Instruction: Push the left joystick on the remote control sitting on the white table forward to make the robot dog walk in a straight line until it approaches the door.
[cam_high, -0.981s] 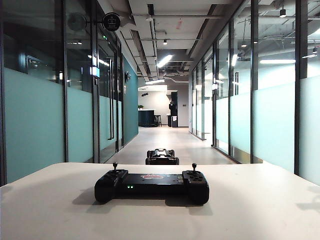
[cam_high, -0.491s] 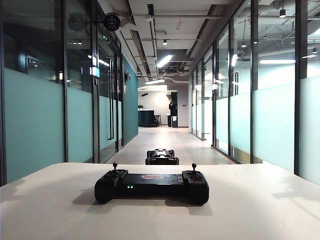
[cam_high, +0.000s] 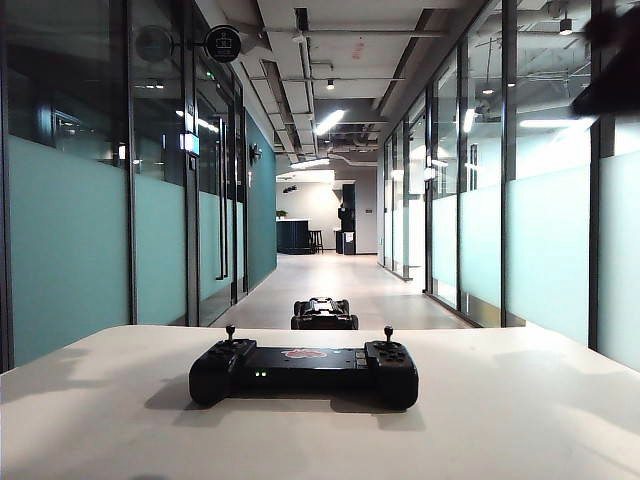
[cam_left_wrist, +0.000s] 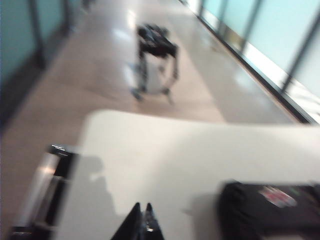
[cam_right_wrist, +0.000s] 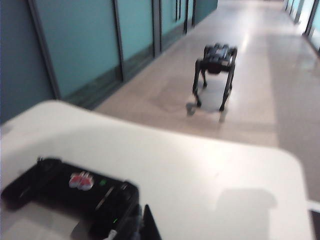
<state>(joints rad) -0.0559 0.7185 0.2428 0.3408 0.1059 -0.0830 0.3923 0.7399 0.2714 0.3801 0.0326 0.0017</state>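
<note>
The black remote control (cam_high: 303, 370) lies in the middle of the white table (cam_high: 520, 420), its left joystick (cam_high: 230, 331) upright and untouched. On the corridor floor beyond the table stands the robot dog (cam_high: 324, 313). My left gripper (cam_left_wrist: 142, 207) hovers shut over bare tabletop, with the remote control (cam_left_wrist: 270, 212) off to one side and the robot dog (cam_left_wrist: 156, 47) ahead. My right gripper (cam_right_wrist: 141, 212) is shut and empty, high above the table and away from the remote control (cam_right_wrist: 75, 190), with the robot dog (cam_right_wrist: 216, 65) farther off. A glass door with tall handles is in the corridor's left wall.
Glass partition walls (cam_high: 90, 230) line both sides of the long corridor (cam_high: 330, 270). A dark blurred part of an arm (cam_high: 612, 70) shows at the exterior view's upper right. A dark metal fixture (cam_left_wrist: 47, 190) sits at the table's edge.
A dark blurred arm part has come into the exterior view's upper right, and shadows have spread over the table. The remote control and robot dog have not moved.
</note>
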